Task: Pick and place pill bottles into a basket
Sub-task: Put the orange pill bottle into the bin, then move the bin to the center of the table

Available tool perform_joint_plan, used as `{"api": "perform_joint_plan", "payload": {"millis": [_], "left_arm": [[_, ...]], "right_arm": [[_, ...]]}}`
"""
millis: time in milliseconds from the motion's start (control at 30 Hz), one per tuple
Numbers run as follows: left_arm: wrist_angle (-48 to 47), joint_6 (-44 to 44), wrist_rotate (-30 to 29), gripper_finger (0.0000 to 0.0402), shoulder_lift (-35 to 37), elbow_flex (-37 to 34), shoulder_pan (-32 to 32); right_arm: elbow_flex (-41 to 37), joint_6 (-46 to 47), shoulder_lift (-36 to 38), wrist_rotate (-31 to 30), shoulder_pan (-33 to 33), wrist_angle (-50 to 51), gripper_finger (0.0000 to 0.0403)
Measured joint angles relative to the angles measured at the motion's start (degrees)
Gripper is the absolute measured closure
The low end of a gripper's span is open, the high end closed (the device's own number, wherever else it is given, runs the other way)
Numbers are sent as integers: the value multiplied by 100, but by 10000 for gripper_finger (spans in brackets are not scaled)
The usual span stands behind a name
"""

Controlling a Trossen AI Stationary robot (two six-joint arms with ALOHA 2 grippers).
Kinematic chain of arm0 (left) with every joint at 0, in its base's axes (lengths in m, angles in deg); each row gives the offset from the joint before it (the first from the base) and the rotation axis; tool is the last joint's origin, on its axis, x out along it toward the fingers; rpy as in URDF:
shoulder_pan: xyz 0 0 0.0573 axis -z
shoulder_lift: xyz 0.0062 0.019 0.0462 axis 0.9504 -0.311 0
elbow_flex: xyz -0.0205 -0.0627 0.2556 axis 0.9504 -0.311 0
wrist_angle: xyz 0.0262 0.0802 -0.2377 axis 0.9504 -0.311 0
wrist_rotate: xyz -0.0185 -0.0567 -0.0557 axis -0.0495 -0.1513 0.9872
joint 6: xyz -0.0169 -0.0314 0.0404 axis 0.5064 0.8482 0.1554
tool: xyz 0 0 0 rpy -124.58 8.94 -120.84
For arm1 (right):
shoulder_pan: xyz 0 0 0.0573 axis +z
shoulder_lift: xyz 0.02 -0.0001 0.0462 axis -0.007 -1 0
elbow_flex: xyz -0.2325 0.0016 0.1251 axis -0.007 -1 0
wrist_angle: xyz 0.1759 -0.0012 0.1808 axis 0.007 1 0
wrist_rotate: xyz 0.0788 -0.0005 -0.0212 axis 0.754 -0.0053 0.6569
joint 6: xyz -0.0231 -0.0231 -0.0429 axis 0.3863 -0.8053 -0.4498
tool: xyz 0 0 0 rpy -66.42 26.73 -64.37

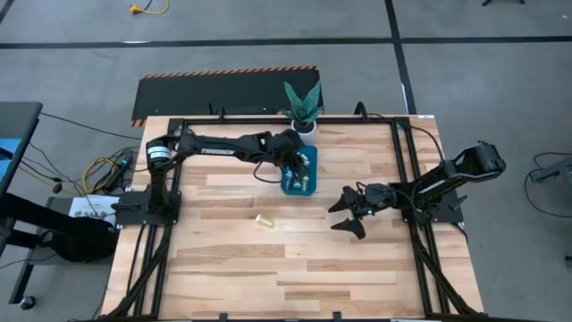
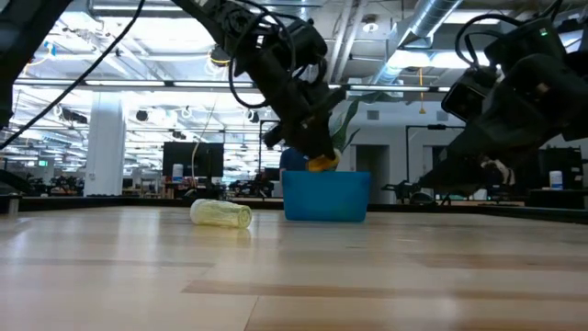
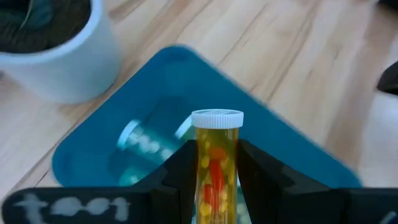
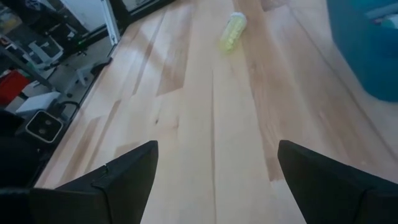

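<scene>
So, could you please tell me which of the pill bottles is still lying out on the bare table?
The yellow pill bottle, on its side on the wood, outside the basket. The orange one is clamped in the left gripper's fingers above the basket.

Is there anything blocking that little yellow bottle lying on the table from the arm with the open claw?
Nothing visible. The yellow bottle lies alone on bare wood, and the right gripper hangs open to one side of it, with only table between them. The left gripper holds an orange bottle over the basket.
</scene>
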State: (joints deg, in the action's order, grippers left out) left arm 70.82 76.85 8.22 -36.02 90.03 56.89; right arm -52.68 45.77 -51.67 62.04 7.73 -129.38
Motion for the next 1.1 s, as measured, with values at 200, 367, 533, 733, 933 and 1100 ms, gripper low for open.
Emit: {"api": "perform_joint_plan", "payload": {"millis": [200, 367, 533, 733, 933, 1100], "left_arm": [[8, -33, 9, 310, -11, -1, 16], [33, -212, -146, 309, -11, -1, 84], [251, -497, -288, 288, -11, -1, 241], [288, -636, -295, 248, -11, -1, 356], [168, -706, -209, 224, -11, -1, 370], [-121, -1070, 166, 221, -11, 1, 426]], "right_arm": [[0, -7, 0, -4, 95, 0, 76], [0, -11, 0, -20, 90, 2, 76], [0, -13, 0, -20, 90, 4, 76], [0, -12, 0, -18, 90, 19, 76], [0, -11, 0, -17, 90, 37, 76], [0, -9, 0, -20, 90, 188, 76]]}}
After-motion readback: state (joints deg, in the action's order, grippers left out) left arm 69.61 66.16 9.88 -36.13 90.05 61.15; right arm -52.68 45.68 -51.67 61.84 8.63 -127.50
